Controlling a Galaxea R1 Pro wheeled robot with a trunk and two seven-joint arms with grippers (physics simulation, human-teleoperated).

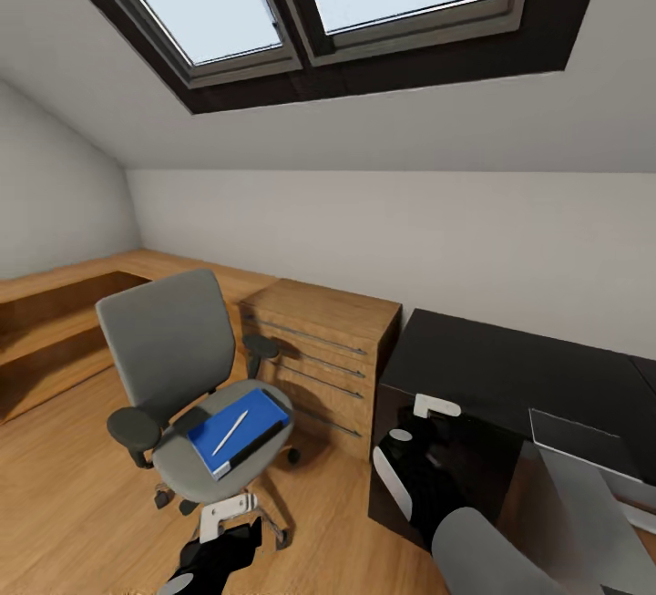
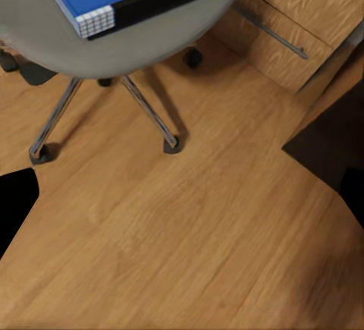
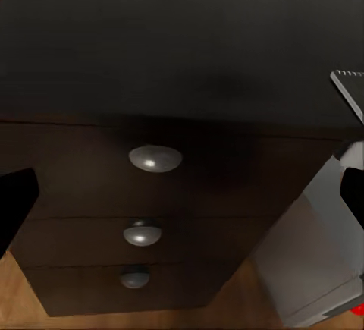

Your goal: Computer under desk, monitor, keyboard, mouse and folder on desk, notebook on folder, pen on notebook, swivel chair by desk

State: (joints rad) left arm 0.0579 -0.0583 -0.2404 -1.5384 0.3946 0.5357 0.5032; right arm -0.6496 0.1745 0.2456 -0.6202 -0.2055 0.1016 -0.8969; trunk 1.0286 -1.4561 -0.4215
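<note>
Nearest the camera, the left gripper (image 1: pixel 228 536) hung low over the wooden floor (image 2: pixel 197 231), just in front of the swivel chair (image 1: pixel 169 349). In its own wrist view dark finger edges sat at opposite sides of the frame with bare floor between them, so it looked spread wide and held nothing. The right gripper (image 1: pixel 421 435) was raised in front of the dark drawer unit (image 3: pixel 144 193) at the end of the desk (image 1: pixel 510 367). It too appeared spread and touched nothing, with the round drawer knobs facing it.

The task looked barely begun. The blue folder (image 1: pixel 235 432) lay on the chair seat, with the white pen (image 1: pixel 230 433) resting on top of it. A dark slab lay under the folder's blue cover; I took that to be the folder's own edge. The chair stood by the light wooden chest of drawers (image 1: pixel 323 349), near the desk's end but not yet drawn up to it.

Beside the drawer unit, a light grey box (image 3: pixel 318 246) with a spot of red at its lower corner stood under the desk top; I judged this to be the computer, already in place. The stretch of glossy black top in view was bare but for a dark spiral-bound notebook, so the folder and pen had not been moved onto it.
</note>
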